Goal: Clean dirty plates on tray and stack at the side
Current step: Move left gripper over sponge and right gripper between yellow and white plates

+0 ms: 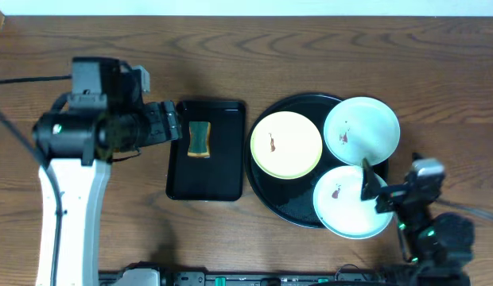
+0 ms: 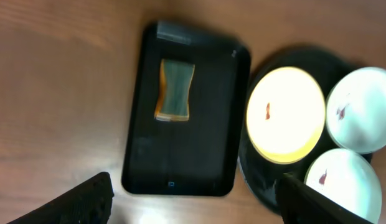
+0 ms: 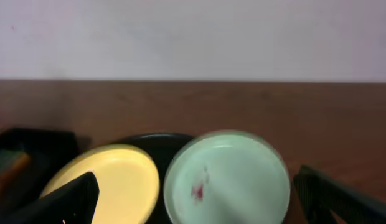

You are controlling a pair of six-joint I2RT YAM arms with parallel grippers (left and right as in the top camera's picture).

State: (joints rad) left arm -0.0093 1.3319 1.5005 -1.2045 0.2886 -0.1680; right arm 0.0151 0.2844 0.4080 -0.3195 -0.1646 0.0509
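A rectangular black tray (image 1: pixel 206 179) with rounded corners and a low rim lies flat, its long sides running away from the near edge. In it rests 1 sponge (image 1: pixel 199 139), green on top with a yellow-orange edge, narrowed at the waist, lying lengthwise in the far half of the tray and clear of the rim. The near half of the tray is glossy and bare, with a tiny pale mark (image 2: pixel 171 183) by the near rim. A plain pale wall (image 3: pixel 193 37) stands behind
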